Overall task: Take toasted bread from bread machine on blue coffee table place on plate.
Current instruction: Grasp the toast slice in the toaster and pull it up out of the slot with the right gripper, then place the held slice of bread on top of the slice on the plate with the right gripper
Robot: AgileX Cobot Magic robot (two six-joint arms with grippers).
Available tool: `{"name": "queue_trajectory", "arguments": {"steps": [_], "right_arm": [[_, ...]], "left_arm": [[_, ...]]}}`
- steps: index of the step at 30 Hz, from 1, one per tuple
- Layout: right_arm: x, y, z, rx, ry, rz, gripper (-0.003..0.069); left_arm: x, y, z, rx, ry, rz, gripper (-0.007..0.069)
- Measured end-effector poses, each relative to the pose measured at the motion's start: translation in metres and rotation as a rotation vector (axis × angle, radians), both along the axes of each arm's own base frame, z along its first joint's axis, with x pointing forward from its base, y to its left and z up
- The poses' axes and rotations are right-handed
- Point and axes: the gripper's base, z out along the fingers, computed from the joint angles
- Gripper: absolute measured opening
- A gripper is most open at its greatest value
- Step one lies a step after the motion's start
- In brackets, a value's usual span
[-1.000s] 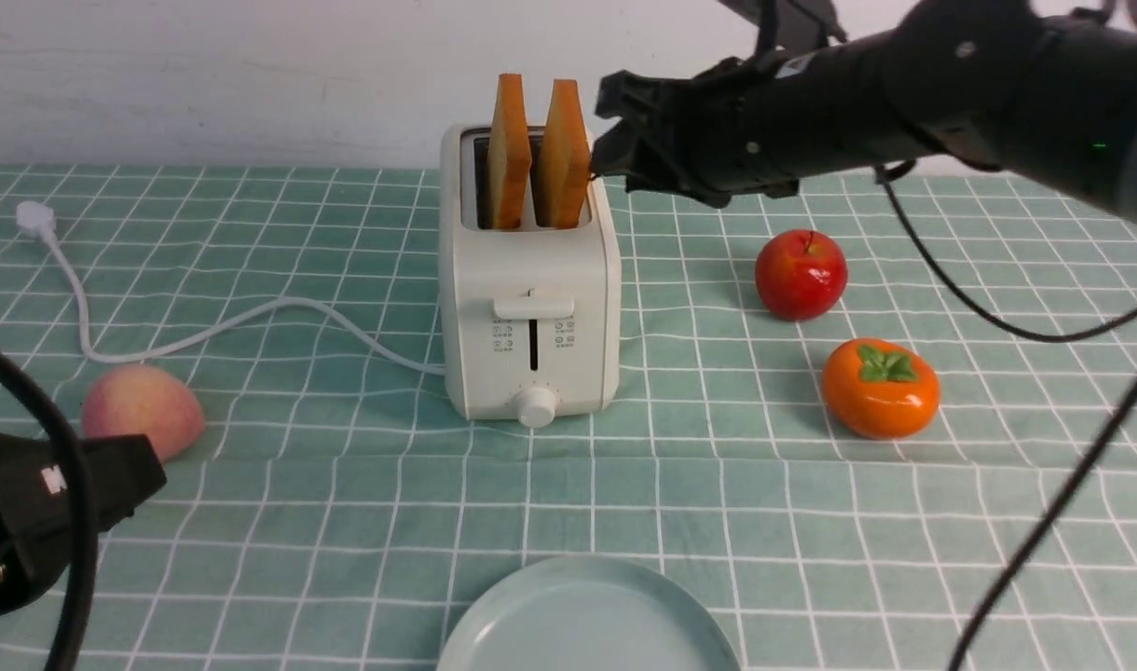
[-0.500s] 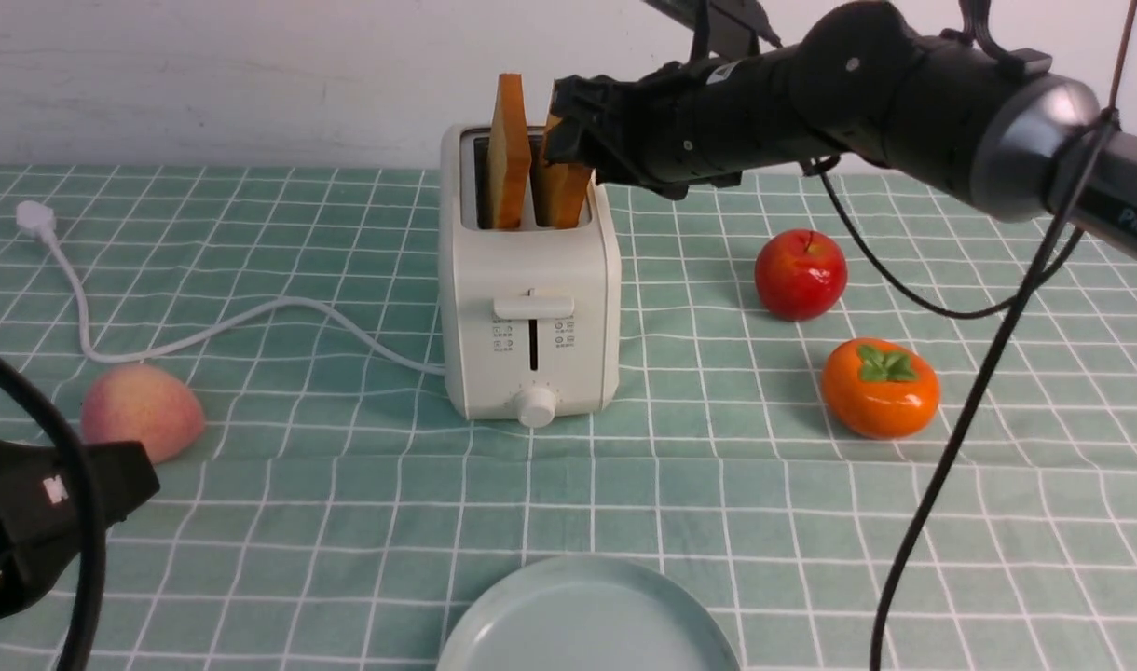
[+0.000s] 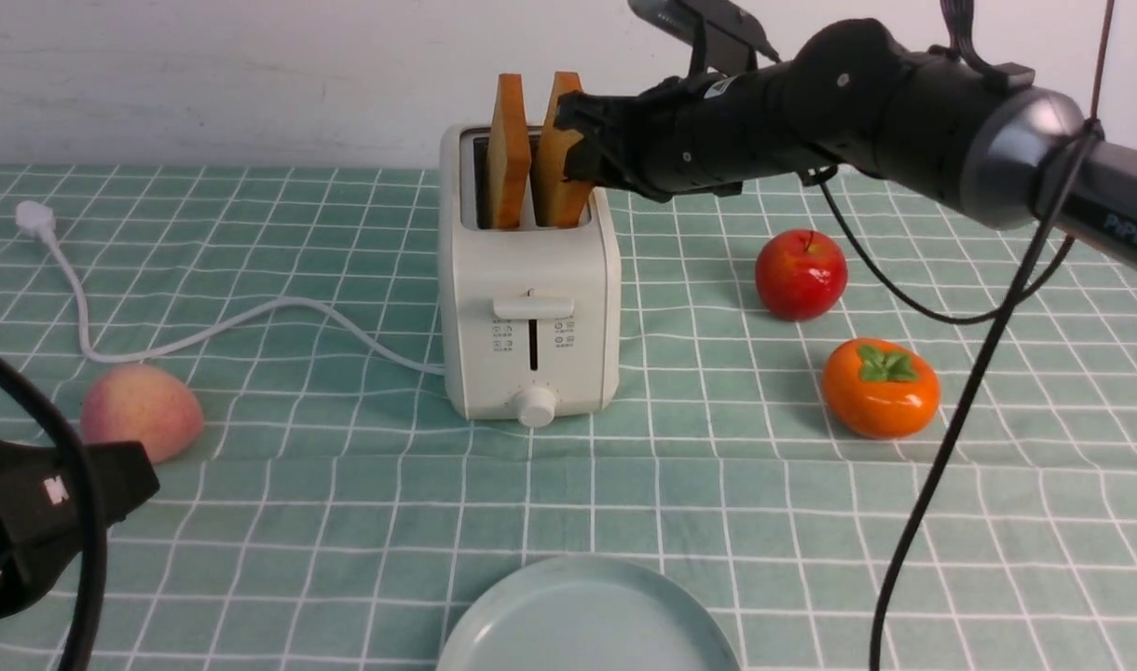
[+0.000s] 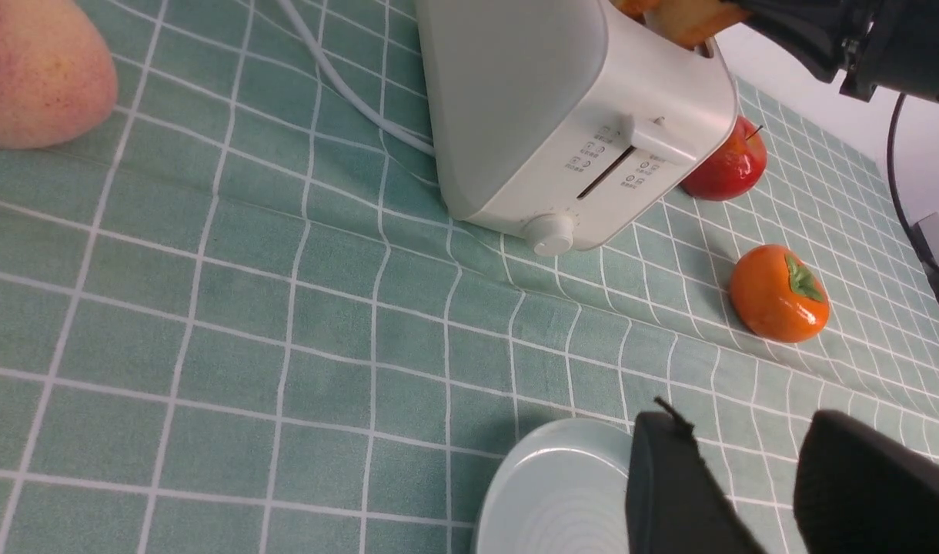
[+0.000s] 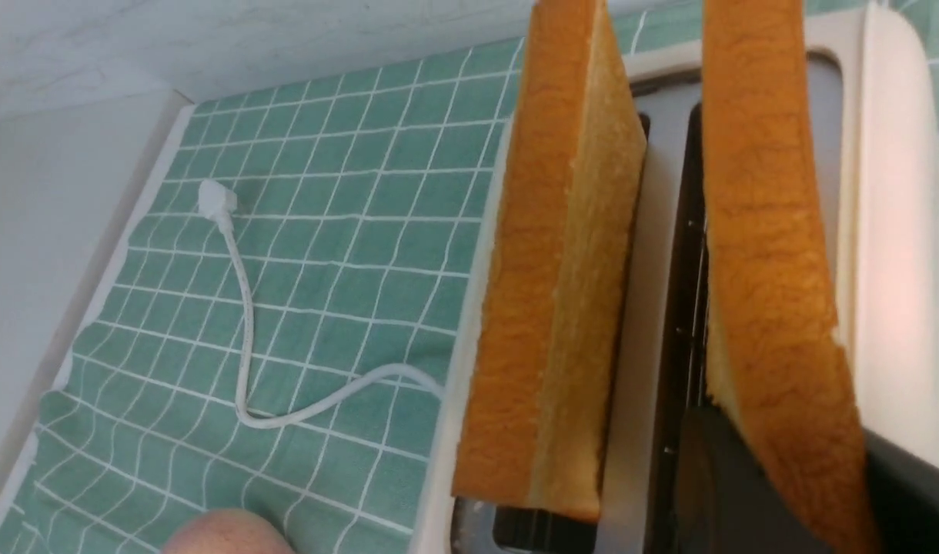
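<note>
The cream-white bread machine [image 3: 529, 308] stands mid-table on the blue coffee table [image 3: 345, 522], with two slices of toasted bread upright in its slots. My right gripper [image 3: 580, 140] reaches in from the right and is shut on the right slice [image 3: 557, 172], which leans slightly. In the right wrist view this slice [image 5: 770, 269] sits between my black fingers [image 5: 716, 477]; the other slice [image 5: 554, 308] stands free. The plate [image 3: 587, 615] lies at the near edge. My left gripper [image 4: 754, 477] is open and empty, hovering at the far left.
A red apple [image 3: 801, 275] and an orange persimmon [image 3: 881, 387] lie right of the toaster. A peach [image 3: 142, 410] lies at the left near my left arm. The white cord [image 3: 233, 321] and its plug [image 3: 35, 219] trail left. A white wall stands behind.
My right gripper moved left from beside the toaster onto the right slice and closed on it. That slice now leans and sits slightly higher. The left arm barely moved.
</note>
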Motion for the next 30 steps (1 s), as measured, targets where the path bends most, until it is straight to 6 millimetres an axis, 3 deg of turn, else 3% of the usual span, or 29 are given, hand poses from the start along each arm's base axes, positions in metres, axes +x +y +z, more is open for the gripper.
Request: {"name": "queue_trajectory", "arguments": {"steps": [6, 7, 8, 10, 13, 15, 17, 20, 23, 26, 30], "right_arm": [[-0.029, -0.040, 0.078, 0.013, -0.136, -0.020, 0.0111], [-0.031, -0.041, 0.081, 0.012, -0.140, -0.018, 0.0111], [-0.047, -0.058, 0.105, -0.038, -0.179, -0.002, 0.0111], [-0.068, -0.075, 0.122, -0.140, -0.172, 0.049, 0.0111], [-0.088, -0.087, 0.130, -0.238, -0.132, 0.097, 0.0111], [-0.110, -0.094, 0.123, -0.344, 0.006, 0.188, 0.0111], [-0.118, -0.092, 0.110, -0.364, 0.099, 0.246, 0.0111], [-0.129, -0.077, 0.080, -0.334, 0.249, 0.354, 0.0111], [-0.148, -0.044, 0.037, -0.242, 0.386, 0.534, 0.0111], [-0.165, -0.023, 0.008, -0.177, 0.446, 0.637, 0.0111], [-0.181, -0.011, -0.023, -0.110, 0.515, 0.677, 0.0111]], "left_arm": [[0.000, 0.000, 0.000, 0.000, 0.000, 0.000, 0.0238], [0.000, 0.000, 0.000, 0.000, 0.000, 0.000, 0.0238], [0.000, 0.000, 0.000, 0.001, 0.000, 0.000, 0.0238], [0.000, 0.000, 0.000, 0.003, -0.001, 0.000, 0.0238], [0.000, 0.000, 0.000, 0.003, -0.001, 0.000, 0.0238], [0.000, 0.000, 0.000, 0.003, -0.001, 0.000, 0.0238], [0.000, 0.000, 0.000, 0.003, -0.001, 0.000, 0.0238], [0.000, 0.000, 0.000, 0.003, -0.001, 0.000, 0.0238], [0.000, 0.000, 0.000, 0.003, -0.001, 0.000, 0.0238], [0.000, 0.000, 0.000, 0.003, -0.001, 0.000, 0.0238], [0.000, 0.000, 0.000, 0.003, -0.001, 0.000, 0.0238]]}}
